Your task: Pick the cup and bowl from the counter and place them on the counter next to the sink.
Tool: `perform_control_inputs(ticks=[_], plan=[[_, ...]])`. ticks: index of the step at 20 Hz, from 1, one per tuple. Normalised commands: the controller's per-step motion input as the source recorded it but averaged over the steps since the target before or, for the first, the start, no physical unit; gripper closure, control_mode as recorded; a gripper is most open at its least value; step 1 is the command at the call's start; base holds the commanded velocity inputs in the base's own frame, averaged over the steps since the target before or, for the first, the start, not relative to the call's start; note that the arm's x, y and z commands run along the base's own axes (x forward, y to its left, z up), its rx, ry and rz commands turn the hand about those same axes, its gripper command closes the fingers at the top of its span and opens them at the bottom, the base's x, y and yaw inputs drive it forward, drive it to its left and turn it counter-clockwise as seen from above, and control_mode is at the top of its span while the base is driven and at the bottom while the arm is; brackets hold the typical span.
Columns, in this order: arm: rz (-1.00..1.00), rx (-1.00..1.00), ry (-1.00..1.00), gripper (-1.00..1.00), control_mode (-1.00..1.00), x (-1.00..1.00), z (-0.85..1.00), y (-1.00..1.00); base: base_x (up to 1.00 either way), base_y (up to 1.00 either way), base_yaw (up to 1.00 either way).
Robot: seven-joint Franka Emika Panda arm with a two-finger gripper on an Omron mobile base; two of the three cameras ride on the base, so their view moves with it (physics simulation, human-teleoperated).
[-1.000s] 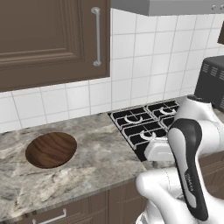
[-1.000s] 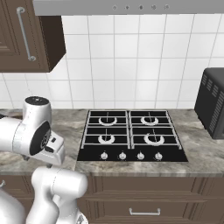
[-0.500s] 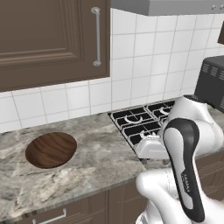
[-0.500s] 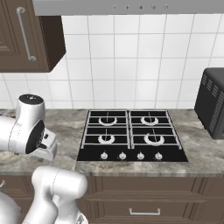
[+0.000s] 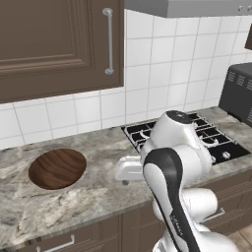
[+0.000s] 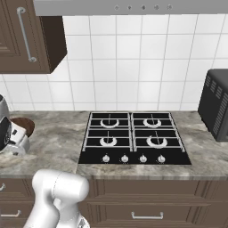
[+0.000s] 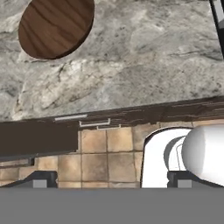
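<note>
Bowl [image 5: 57, 168] is sitting upright on the counter [image 5: 93, 197], well left of the black stovetop [image 5: 197, 135], a stretch of bare stone lying between them. It is looking dark, wood-grained, wide and shallow, nothing showing inside it. In the right base view, only a brown sliver of it [image 6: 23, 127] is peeking out at the far left edge, behind the arm.

Arm is leaning out over the counter between bowl and stovetop, its white wrist section hanging just above the stone near the front edge. In the hand view, the gripper [image 7: 109, 179] is pointing down past the counter's front lip: the two dark finger tips [image 7: 41, 179] are standing far apart at the bottom, jaws spread wide, nothing sitting between them. Tan floor tiles [image 7: 103, 151] and the dark cabinet front [image 7: 39, 138] are filling the gap below the counter edge there.

In that same view, the bowl [image 7: 56, 27] is lying toward the upper left, well apart from the fingers, a broad band of mottled counter between.

A dark upper cabinet [image 5: 54, 44] with a silver handle is hanging above the bowl's spot; white tile is running behind. A black appliance [image 6: 216, 104] is standing on the counter at the right of the stovetop.
</note>
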Motion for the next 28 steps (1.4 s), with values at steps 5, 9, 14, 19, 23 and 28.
perform_control_inputs(ticks=[5,9,14,19,23,28], plan=[[-0.03,0.08,-0.17,-1.0,-1.0,0.27,0.0,0.48,0.0,0.0,0.0],[-0.03,0.11,-0.14,-1.0,-1.0,0.35,0.0,0.29,0.0,0.0,0.0],[0.0,0.1,-0.06,-1.0,-1.0,0.31,-0.01,0.03,0.0,0.0,0.0],[0.07,0.0,0.0,-1.0,-1.0,0.49,-0.01,0.0,0.0,0.0,0.0],[0.09,0.0,0.0,-1.0,-1.0,0.4,0.0,0.0,0.0,0.0,0.0],[0.04,0.0,0.0,-1.0,-1.0,0.32,-0.08,0.0,0.0,0.0,0.0]])
